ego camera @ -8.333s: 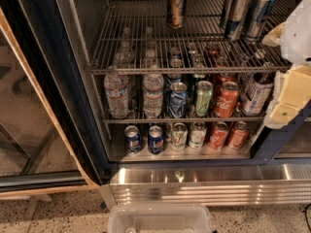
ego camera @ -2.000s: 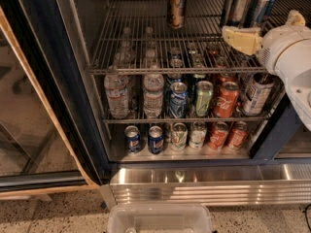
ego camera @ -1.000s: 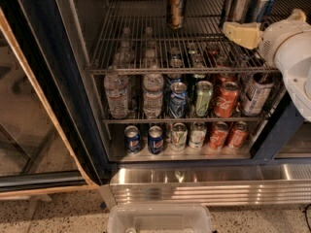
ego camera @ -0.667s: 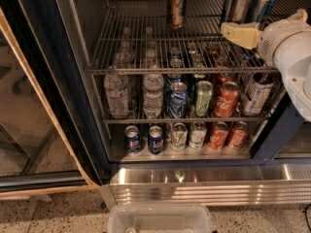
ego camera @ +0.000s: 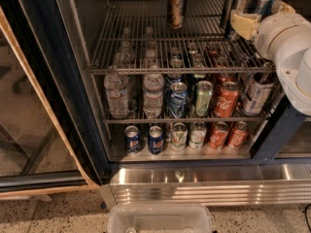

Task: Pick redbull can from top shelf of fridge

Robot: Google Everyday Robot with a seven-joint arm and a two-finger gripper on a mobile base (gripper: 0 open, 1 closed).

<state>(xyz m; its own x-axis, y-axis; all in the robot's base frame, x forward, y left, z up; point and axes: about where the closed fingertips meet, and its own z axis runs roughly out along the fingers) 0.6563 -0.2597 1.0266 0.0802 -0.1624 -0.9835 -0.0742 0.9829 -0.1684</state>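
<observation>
Several redbull cans (ego camera: pixel 232 4) stand upright at the back right of the top shelf (ego camera: pixel 146 47), a silver wire rack in the fridge (ego camera: pixel 43 76). Another of them (ego camera: pixel 264 1) shows just behind the arm. My gripper (ego camera: pixel 241 24), cream-coloured on a white arm, reaches in from the right over the top shelf. It sits right in front of the lower part of the redbull cans and hides some of them. I cannot see whether it touches a can. A wider brown-gold can (ego camera: pixel 176 6) stands alone at the shelf's back middle.
Water bottles (ego camera: pixel 117 93) and soda cans (ego camera: pixel 226 99) fill the middle rack, and short cans (ego camera: pixel 155 139) line the bottom rack. The open glass door (ego camera: pixel 29 130) is at the left. A ribbed steel base (ego camera: pixel 204 188) and a white plastic bin (ego camera: pixel 160 220) lie below.
My arm has moved further into the fridge, over the top shelf. In the last second the gripper has crept slightly deeper toward the redbull cans.
</observation>
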